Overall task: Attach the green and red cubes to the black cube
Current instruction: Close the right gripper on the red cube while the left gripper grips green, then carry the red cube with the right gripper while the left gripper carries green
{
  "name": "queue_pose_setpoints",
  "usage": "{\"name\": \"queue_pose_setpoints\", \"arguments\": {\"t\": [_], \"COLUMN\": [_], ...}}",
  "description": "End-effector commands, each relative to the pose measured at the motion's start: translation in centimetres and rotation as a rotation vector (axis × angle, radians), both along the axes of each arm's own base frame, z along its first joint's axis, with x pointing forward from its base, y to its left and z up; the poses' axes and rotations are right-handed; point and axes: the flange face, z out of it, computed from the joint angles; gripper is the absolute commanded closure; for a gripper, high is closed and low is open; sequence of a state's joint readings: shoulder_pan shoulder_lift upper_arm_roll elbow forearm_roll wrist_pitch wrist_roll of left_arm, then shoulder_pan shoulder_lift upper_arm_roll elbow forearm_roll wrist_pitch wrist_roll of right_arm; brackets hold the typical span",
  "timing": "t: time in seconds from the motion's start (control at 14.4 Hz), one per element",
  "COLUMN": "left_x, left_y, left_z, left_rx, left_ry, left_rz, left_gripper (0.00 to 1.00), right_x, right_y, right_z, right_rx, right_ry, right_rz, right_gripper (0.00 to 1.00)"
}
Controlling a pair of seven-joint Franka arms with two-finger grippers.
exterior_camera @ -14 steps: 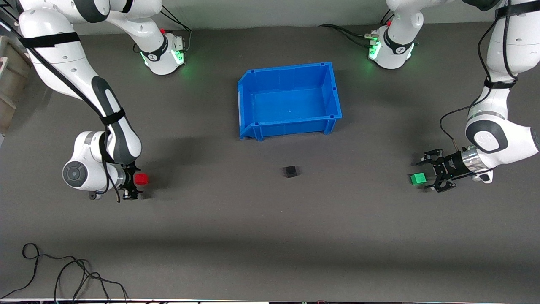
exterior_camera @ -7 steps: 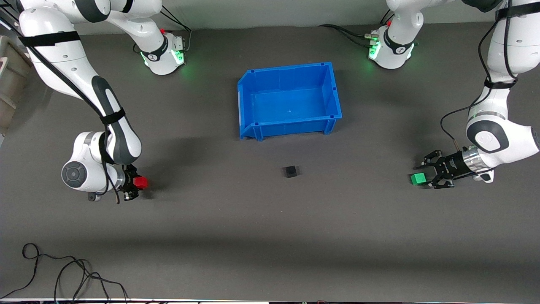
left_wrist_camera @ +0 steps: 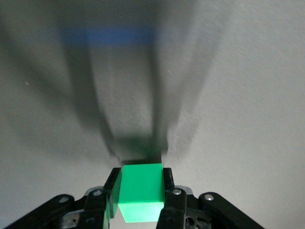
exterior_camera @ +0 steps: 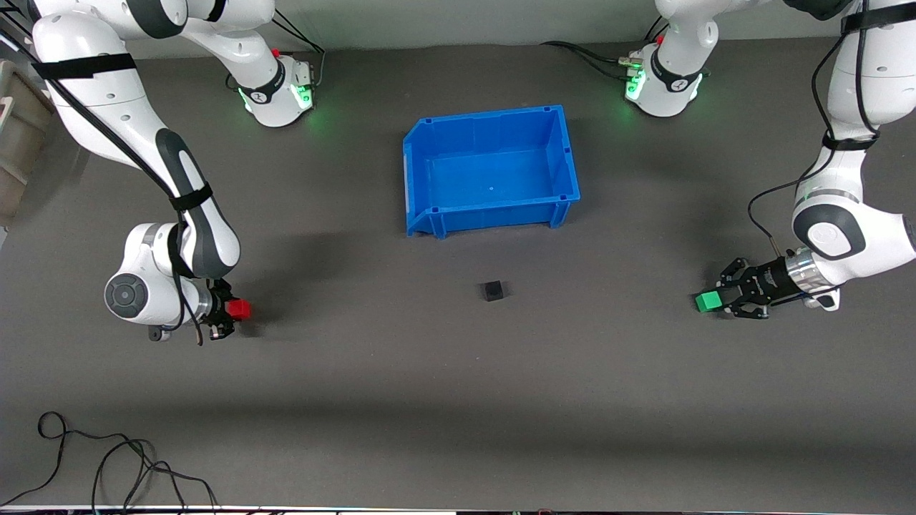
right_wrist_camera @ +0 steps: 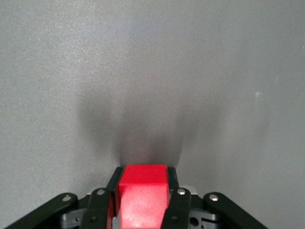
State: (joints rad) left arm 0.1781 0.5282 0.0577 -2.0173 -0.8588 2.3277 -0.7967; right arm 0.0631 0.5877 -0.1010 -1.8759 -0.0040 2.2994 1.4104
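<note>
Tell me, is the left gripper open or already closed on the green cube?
Closed. In the left wrist view both fingers press against the sides of the green cube, with no gap. The left gripper is over the mat.

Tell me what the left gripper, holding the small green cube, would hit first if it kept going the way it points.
Probably the bare grey mat: the left gripper with the bright green cube points steeply down toward it, though exact height and aim are uncertain.
</note>
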Motion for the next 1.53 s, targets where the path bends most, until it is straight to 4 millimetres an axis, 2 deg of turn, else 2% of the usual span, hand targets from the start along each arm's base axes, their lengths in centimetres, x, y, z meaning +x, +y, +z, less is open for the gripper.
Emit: {"name": "queue_pose_setpoints", "arguments": {"t": [0.0,0.14,0.21,0.28,0.49,0.63,0.84,0.97,1.04,1.32,1.46], "left_x": [2.3,3.5,3.9,4.3,5.1,4.9,4.1,3.2,2.7,0.9,0.3], "left_y": [-0.9,-2.8,-4.5,-6.9,-14.7,-19.7,-25.6,-29.8,-31.6,-37.1,-38.5], "left_z": [4.1,6.0,6.7,6.9,7.0,6.6,5.2,4.4,3.6,1.7,1.7], "left_rx": [-0.04,-0.096,-0.099,-0.096,-0.068,-0.077,-0.092,-0.1,-0.102,-0.04,-0.037], "left_ry": [-0.029,-0.011,-0.02,-0.027,-0.06,-0.068,-0.068,-0.081,-0.083,-0.047,-0.03], "left_rz": [0.004,-0.036,-0.071,-0.109,-0.189,-0.235,-0.269,-0.259,-0.238,-0.121,-0.1], "left_gripper": [0.78,0.8,0.8,0.8,0.82,0.86,0.9,0.9,0.9,0.9,0.9], "right_x": [1.5,2.5,2.8,3.2,4.3,4.7,5.0,5.5,5.4,2.4,2.3], "right_y": [0.6,1.1,1.5,2.2,7.0,11.1,19.5,25.3,27.6,35.0,38.3], "right_z": [3.1,4.4,4.9,5.6,6.9,7.1,7.4,6.7,6.3,3.2,3.7], "right_rx": [-0.009,-0.003,0.0,0.003,0.004,0.028,0.083,0.091,0.09,0.099,0.098], "right_ry": [-0.043,-0.028,-0.021,-0.031,-0.071,-0.085,-0.106,-0.125,-0.129,-0.085,-0.125], "right_rz": [0.001,0.001,0.003,-0.008,-0.068,-0.102,-0.121,-0.126,-0.127,-0.087,-0.068], "right_gripper": [0.75,0.76,0.76,0.76,0.76,0.76,0.79,0.79,0.79,0.79,0.79]}}
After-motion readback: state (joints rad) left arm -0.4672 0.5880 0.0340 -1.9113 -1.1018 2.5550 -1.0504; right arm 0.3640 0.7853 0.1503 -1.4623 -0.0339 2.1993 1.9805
